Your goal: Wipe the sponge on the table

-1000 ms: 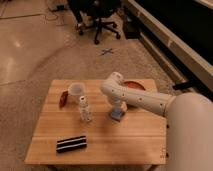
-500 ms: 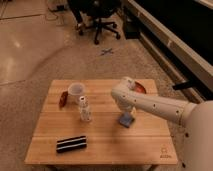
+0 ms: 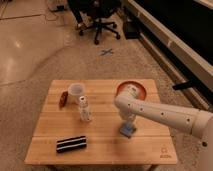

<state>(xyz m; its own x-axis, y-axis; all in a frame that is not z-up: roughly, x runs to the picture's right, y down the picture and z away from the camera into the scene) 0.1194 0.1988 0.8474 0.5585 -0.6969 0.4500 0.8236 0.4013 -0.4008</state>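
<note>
The light-blue sponge [image 3: 128, 131] lies flat on the wooden table [image 3: 105, 142], right of centre. My gripper [image 3: 127, 125] comes down on it from above and is shut on the sponge, pressing it to the tabletop. The white arm reaches in from the right edge of the view and hides part of the orange bowl [image 3: 137, 90] behind it.
A small clear bottle [image 3: 85, 111] stands left of the sponge, with a white cup [image 3: 76, 91] and a red-brown object [image 3: 62, 98] behind it. A black block with white stripes [image 3: 71, 144] lies near the front left. An office chair [image 3: 100, 20] stands on the floor beyond.
The gripper has slid the sponge across the table toward the front edge and slightly right, away from the bowl.
</note>
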